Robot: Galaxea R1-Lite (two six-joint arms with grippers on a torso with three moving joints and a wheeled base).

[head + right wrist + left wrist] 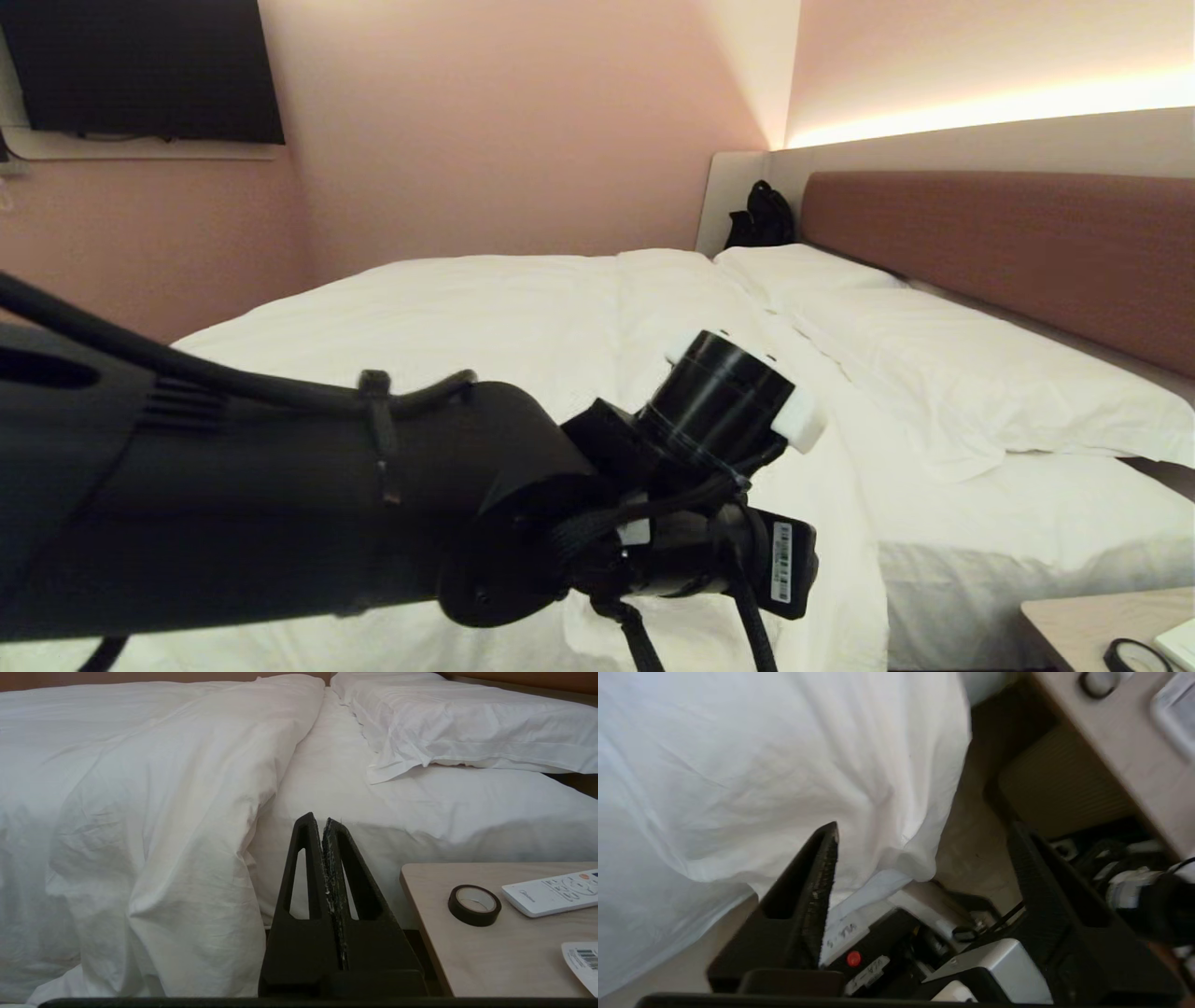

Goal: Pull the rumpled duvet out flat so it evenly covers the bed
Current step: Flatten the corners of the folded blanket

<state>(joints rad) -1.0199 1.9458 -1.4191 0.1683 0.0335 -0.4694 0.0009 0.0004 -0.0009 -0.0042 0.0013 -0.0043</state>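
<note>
Nearest to the head camera, the black left arm [280, 495] reaches across the lower part of the view and blocks much of the bed's near edge. At its end, the left gripper [924, 830] hangs beside the bed with its two fingers [817, 891] spread wide apart and nothing between them; a corner of the duvet [784, 765] droops just past one fingertip, with the floor [971, 844] and parts of the robot's base [878, 947] showing below. The right gripper [324, 821] is held low in front of the bed's side, its fingers pressed together on nothing. Just beside it stands a pale wooden bedside table [490, 952] carrying a roll of dark tape [474, 904], a white remote control [553, 892] and a barcoded slip [584, 961] at its edge. Behind these, the duvet [485, 317] lies over the left part of the bed [1018, 569], its near corner bunched into a thick fold that hangs down the side, while a strip of bare sheet [327, 779] is left uncovered between its edge and the pillows [971, 364]. The pillows lie in a row along the reddish-brown headboard [1018, 252]. Farther back, a black bag [763, 217] sits in the corner at the headboard's far end, and a dark television [149, 70] hangs on the pink wall [485, 131].
</note>
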